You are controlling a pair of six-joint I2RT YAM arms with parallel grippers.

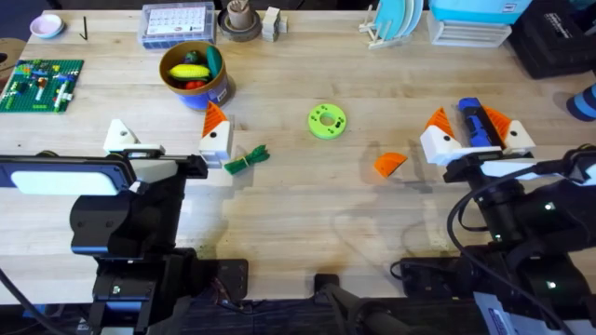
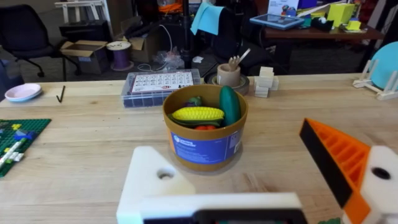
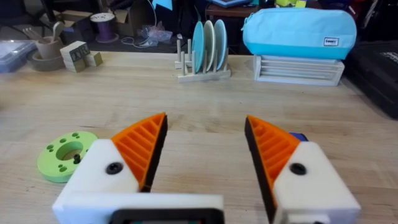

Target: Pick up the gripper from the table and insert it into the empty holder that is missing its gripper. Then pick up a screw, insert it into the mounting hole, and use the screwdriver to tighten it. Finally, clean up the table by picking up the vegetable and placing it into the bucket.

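Pale wood-grain counter, cluttered room behind, both end effectors spread wide and empty.

Overhead: the left end effector [image 1: 166, 123] gapes near the left edge; its bare white blocky holder [image 1: 119, 137] lacks a tip. The ribbed orange wedge gripper [image 1: 390, 164] lies right of the middle, the stringy green vegetable [image 1: 245, 161] left of the middle. The blue screwdriver [image 1: 472, 130] lies between the fingers of the right end effector [image 1: 468, 117]. Left wrist: the round mounting hole [image 2: 165, 175] shows dark; the tan-brown, blue-labelled bucket [image 2: 205, 144] holds toy corn and other toy food. Right wrist: two ribbed orange tips stand apart beside a flat lime-green disc [image 3: 65, 154].
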